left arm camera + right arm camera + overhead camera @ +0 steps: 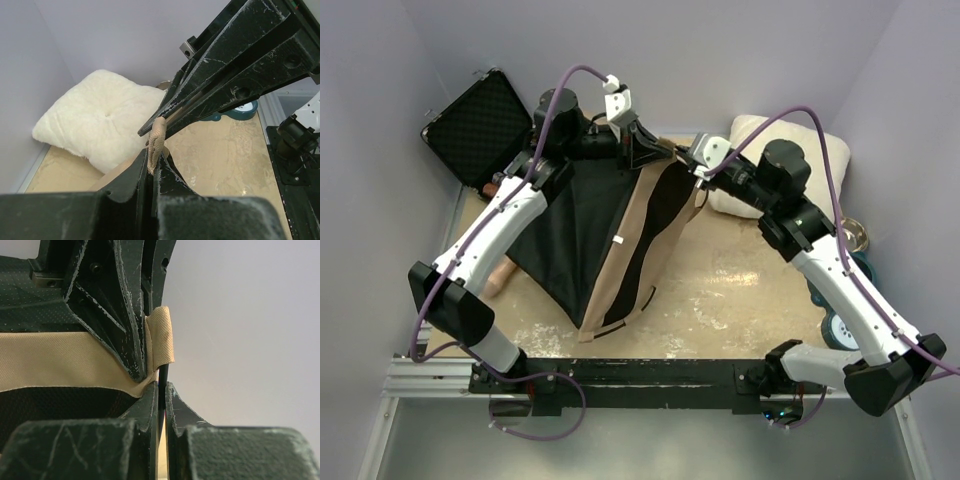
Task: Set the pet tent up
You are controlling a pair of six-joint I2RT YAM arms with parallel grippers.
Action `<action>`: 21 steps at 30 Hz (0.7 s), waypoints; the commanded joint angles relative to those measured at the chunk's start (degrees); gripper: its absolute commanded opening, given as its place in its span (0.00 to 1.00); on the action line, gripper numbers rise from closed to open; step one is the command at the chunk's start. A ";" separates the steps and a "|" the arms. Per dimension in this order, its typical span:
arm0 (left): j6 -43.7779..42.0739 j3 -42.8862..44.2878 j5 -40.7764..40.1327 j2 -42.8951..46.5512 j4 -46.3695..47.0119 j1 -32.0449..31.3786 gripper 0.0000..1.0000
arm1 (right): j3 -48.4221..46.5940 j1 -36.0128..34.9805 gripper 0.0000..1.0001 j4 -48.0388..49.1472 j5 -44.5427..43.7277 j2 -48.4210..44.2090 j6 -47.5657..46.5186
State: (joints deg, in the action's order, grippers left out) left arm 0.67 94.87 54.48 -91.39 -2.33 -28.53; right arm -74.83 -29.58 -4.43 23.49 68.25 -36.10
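Note:
The pet tent (642,215) hangs collapsed at mid table, tan fabric with its black underside (570,230) facing left. Both grippers meet at its top corner. My left gripper (642,143) is shut on a tan fabric pocket of the tent (156,142); its tips show in the left wrist view (151,167). My right gripper (697,168) is shut on a thin black pole (163,375), whose tip enters the same tan pocket (162,335); the gripper shows in the right wrist view (161,392). The pompom and doorway are hidden.
A white fluffy cushion (770,150) lies at the back right, also in the left wrist view (100,120). An open black foam-lined case (480,125) leans at the back left. Pet bowls (850,235) stand along the right wall. A pinkish object (498,282) lies by the left arm.

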 commanded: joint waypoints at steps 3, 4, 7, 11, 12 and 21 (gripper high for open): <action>-9.70 4.70 -4.20 -0.97 -9.87 -2.84 0.00 | 0.56 -1.18 0.00 -3.13 2.35 0.66 -0.99; -12.76 5.84 -4.90 -1.50 -12.33 -3.71 0.00 | 0.65 -1.27 0.00 -3.22 2.53 0.74 -1.08; -17.79 8.40 -7.62 -3.26 -20.59 -5.65 0.00 | 0.82 -1.35 0.00 -3.31 2.44 0.75 -1.43; -20.43 9.10 -11.05 -4.23 -24.99 -5.74 0.00 | 1.26 -1.35 0.00 -3.75 2.44 0.13 -2.13; -21.31 9.19 -11.84 -4.32 -25.96 -5.74 0.00 | 1.70 -1.35 0.00 -3.92 2.44 -0.22 -2.31; -22.73 8.40 -7.46 -3.26 -29.14 -1.97 0.00 | 4.95 -1.09 0.43 -7.79 -0.02 -2.24 -3.01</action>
State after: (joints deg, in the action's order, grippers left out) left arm -20.58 102.98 45.84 -94.04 -26.59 -32.27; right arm -71.50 -29.91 -8.19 22.41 67.07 -38.15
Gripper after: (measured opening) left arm 0.056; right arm 0.378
